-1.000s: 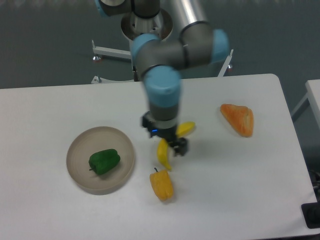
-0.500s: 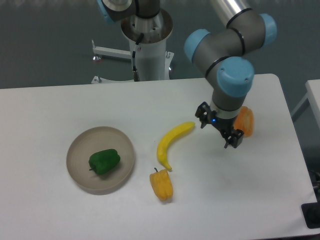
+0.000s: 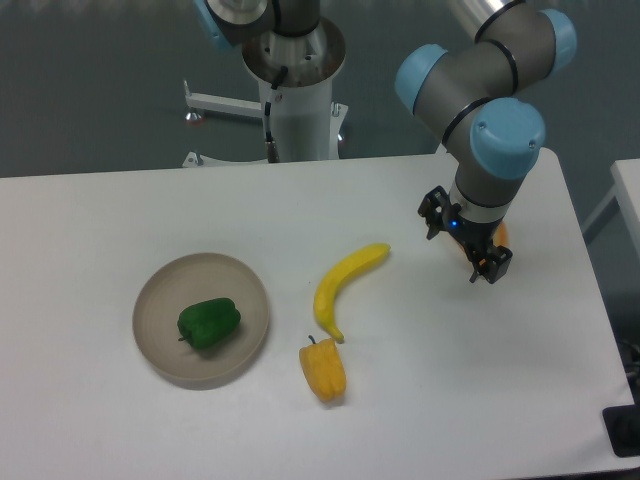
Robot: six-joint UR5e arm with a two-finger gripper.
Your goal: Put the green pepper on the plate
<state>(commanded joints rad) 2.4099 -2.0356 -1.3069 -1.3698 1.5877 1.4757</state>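
The green pepper [image 3: 209, 323] lies inside the beige-grey plate [image 3: 160, 290] at the left of the table. My gripper [image 3: 464, 245] is far to the right of it, above the table near the right side. Its fingers stand apart and hold nothing. It covers most of an orange object behind it.
A yellow banana [image 3: 343, 286] lies in the middle of the table. A yellow-orange pepper [image 3: 323, 370] lies just below the banana's lower tip. An orange object [image 3: 500, 236] peeks out behind the gripper. The table's right edge is close to the gripper.
The arm has swung from above the banana to the right side of the table and now hides the orange object. The green pepper and plate have not moved.
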